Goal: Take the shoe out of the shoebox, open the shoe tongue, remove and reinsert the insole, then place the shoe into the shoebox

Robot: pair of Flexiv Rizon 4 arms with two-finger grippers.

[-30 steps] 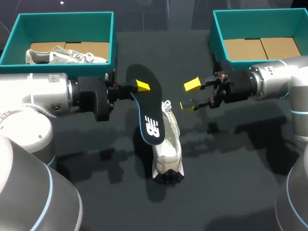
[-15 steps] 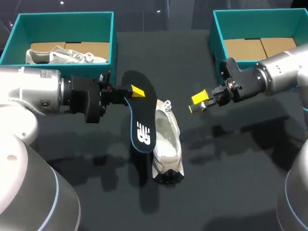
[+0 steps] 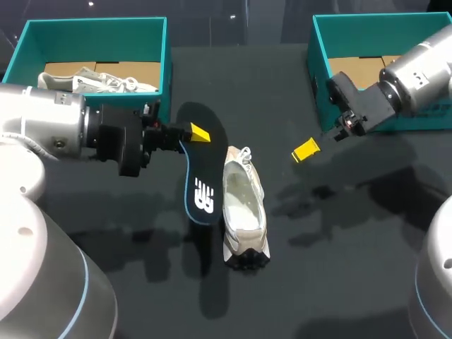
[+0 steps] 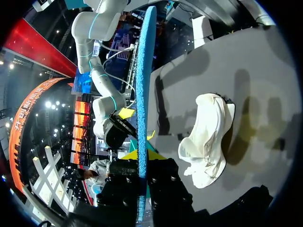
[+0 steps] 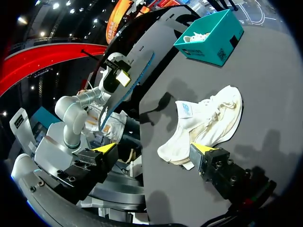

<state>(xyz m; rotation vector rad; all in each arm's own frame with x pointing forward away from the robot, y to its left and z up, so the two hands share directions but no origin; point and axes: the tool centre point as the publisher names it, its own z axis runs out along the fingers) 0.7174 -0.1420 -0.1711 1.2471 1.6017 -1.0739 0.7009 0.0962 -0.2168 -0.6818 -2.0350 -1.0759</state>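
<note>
A white shoe [image 3: 244, 212] lies on the dark table, heel toward me. Just to its left hangs the black insole [image 3: 200, 176], logo facing up, with my left gripper [image 3: 192, 133] shut on its far end. In the left wrist view the insole [image 4: 142, 94] shows edge-on, clamped between the fingers of that gripper [image 4: 140, 155], and the shoe [image 4: 208, 137] lies beside it. My right gripper [image 3: 306, 150] hangs open and empty in front of the right shoebox [image 3: 314, 49]. From the right wrist, the shoe [image 5: 203, 123] sits ahead of the open gripper [image 5: 154, 147].
A teal shoebox [image 3: 166, 63] at the back left holds a second pale shoe [image 3: 92, 81]. The right teal box shows only its cardboard floor. Both arms' thick links cross the table's left and right sides.
My left gripper has carried the insole leftward, off the shoe, which now shows its open inside. My right gripper has drawn back to the right, toward the right shoebox.
</note>
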